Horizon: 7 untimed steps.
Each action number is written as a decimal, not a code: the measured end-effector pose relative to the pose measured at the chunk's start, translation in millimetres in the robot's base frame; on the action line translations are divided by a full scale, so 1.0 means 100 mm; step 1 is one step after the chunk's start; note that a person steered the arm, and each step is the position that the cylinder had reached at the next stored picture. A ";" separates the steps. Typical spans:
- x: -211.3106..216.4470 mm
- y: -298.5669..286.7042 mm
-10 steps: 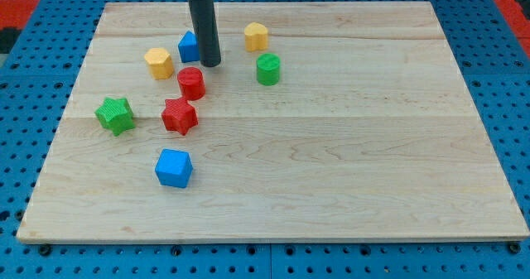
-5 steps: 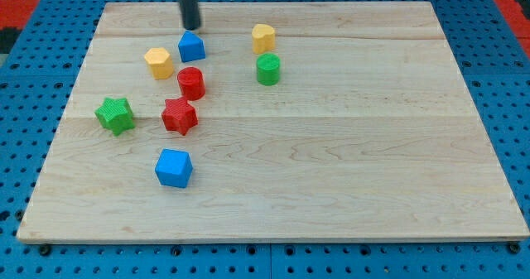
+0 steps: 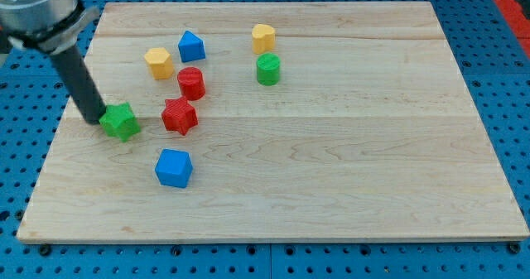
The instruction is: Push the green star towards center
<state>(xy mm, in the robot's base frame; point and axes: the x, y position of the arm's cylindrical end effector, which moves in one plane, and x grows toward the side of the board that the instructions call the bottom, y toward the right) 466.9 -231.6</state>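
Note:
The green star [image 3: 121, 122] lies on the wooden board [image 3: 331, 163] near its left side. My tip [image 3: 91, 117] rests on the board right against the star's left edge, touching it. The rod slants up toward the view's top left. A red star [image 3: 179, 116] lies just right of the green star, with a gap between them.
A red cylinder [image 3: 191, 83] sits above the red star. A blue cube [image 3: 174, 168] lies below it. A yellow block [image 3: 159, 63], a blue block [image 3: 191, 45], another yellow block [image 3: 263, 38] and a green cylinder [image 3: 267, 69] stand toward the view's top.
My tip moved from the board's top, near the blue block, down and left to the green star's left side. The green star shifted slightly right and down.

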 end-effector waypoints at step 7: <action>0.21 0.60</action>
<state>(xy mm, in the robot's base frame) 488.3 -171.2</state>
